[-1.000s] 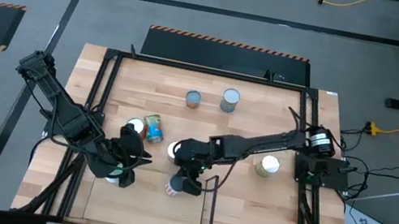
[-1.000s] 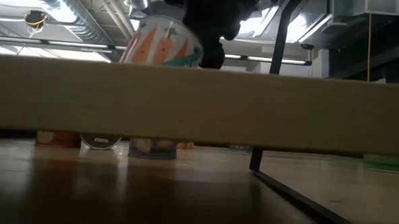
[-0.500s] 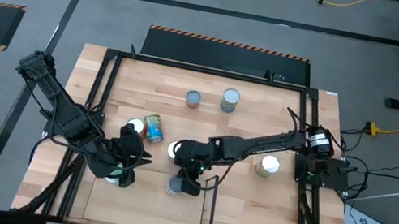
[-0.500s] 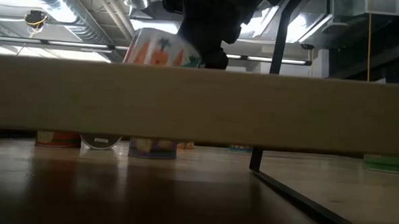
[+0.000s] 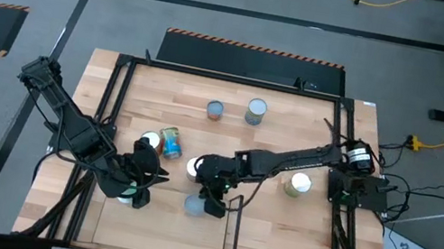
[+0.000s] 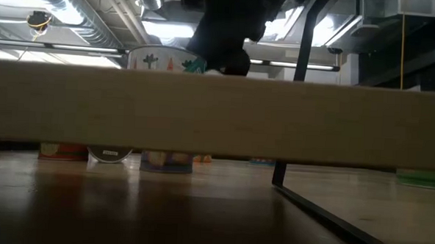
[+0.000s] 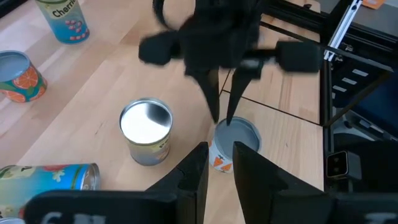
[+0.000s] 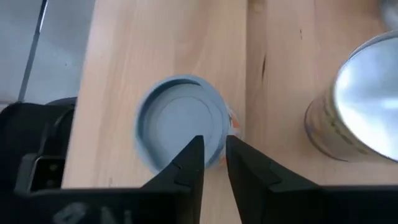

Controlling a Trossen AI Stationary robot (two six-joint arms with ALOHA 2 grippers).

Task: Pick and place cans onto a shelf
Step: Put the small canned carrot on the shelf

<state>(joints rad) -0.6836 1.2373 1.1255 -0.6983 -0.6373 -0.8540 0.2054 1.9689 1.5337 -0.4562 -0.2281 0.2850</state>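
A small round can (image 5: 195, 204) with a smooth grey top and an orange-printed side stands upright on the pale wooden shelf (image 5: 162, 229), beside its thin black rail. The right gripper (image 5: 210, 200) hangs just above it, its dark fingers a narrow gap apart and off the can. A shiny silver-topped can (image 7: 146, 123) stands nearby. The left gripper (image 5: 137, 190) is raised at the shelf's left; its grip cannot be told.

shelf (image 6: 218, 115) edge hiding lower orange-labelled can (image 6: 167, 61), lying can (image 7: 46, 177) cut off
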